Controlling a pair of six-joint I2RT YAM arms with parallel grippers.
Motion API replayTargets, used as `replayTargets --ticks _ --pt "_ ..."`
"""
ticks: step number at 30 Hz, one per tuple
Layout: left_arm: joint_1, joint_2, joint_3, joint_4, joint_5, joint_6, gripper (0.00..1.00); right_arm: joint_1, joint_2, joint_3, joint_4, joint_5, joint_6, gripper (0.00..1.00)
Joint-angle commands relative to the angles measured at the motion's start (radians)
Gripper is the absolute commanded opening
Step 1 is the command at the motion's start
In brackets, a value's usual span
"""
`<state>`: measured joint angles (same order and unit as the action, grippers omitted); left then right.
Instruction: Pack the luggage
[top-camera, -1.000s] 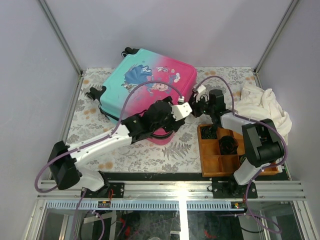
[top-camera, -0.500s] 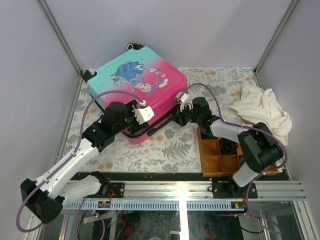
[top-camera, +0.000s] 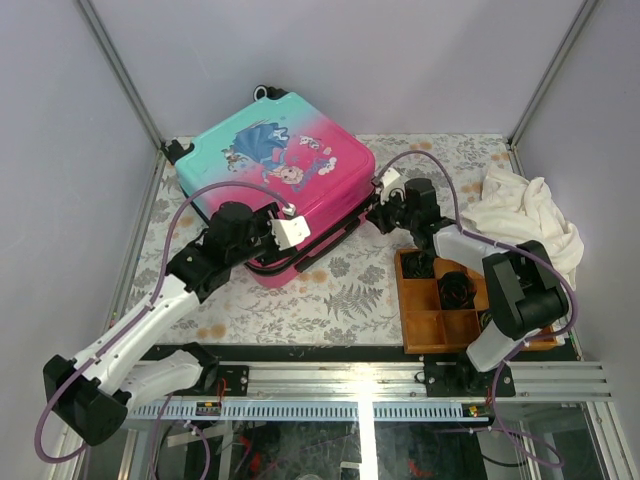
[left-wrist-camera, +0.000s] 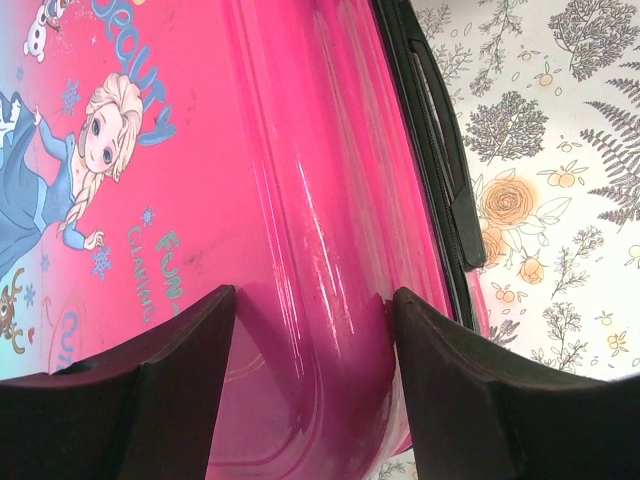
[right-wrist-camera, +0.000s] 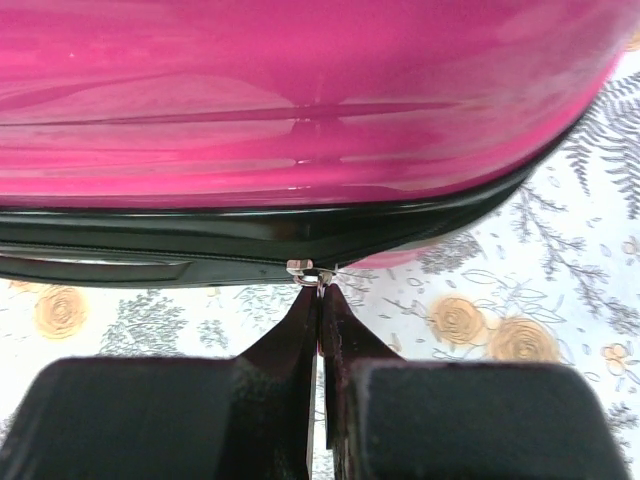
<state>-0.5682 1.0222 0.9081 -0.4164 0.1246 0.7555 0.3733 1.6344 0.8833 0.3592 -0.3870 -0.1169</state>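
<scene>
My right end effector pinches the silver zip tab on the pink-and-teal hard suitcase. A crooked tug could lose it. I can't tell if my left end effector grips.

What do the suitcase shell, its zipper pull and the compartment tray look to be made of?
The luggage shell looks like hard glossy plastic: long bright highlights run along its pink side in both wrist views. The zipper pull looks like metal, small and silvery with a shine. The compartment tray appears to be brown wood with a dull finish; no grain is visible from above.
</scene>
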Motion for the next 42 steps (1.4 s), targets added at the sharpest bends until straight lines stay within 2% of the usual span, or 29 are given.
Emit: replayTargets --ticks 1,7,10,13,16,20,26,31,37,42 --pt "0.056 0.086 -0.056 -0.18 -0.114 0.026 0.55 -0.117 -0.009 0.067 -0.026 0.082 -0.057 0.0" --pt "0.056 0.065 -0.026 -0.208 -0.101 0.072 0.55 -0.116 -0.09 -0.02 -0.08 -0.061 -0.051 0.0" --pt "0.031 0.005 -0.004 -0.249 0.005 0.102 0.55 -0.102 -0.128 -0.082 -0.083 -0.102 -0.019 0.0" --pt "-0.154 -0.085 -0.006 -0.247 0.025 0.085 0.61 -0.062 -0.147 -0.131 -0.066 -0.107 0.012 0.0" --pt "-0.376 -0.087 -0.011 -0.213 -0.007 -0.016 0.62 -0.011 -0.163 -0.153 -0.064 -0.117 0.052 0.0" --pt "-0.509 0.004 -0.048 -0.12 -0.051 -0.1 0.61 0.036 -0.198 -0.179 -0.062 -0.11 0.067 0.0" --pt "-0.53 0.222 -0.052 0.107 -0.167 -0.22 0.64 0.037 -0.224 -0.168 -0.085 -0.074 0.054 0.0" --pt "-0.531 0.324 -0.065 0.273 -0.277 -0.232 0.65 0.036 -0.22 -0.164 -0.091 -0.066 0.048 0.0" --pt "-0.52 0.41 -0.08 0.365 -0.341 -0.181 0.68 0.036 -0.216 -0.157 -0.083 -0.059 0.052 0.0" --pt "-0.464 0.492 -0.046 0.414 -0.395 -0.157 0.68 0.036 -0.22 -0.157 -0.082 -0.056 0.053 0.0"
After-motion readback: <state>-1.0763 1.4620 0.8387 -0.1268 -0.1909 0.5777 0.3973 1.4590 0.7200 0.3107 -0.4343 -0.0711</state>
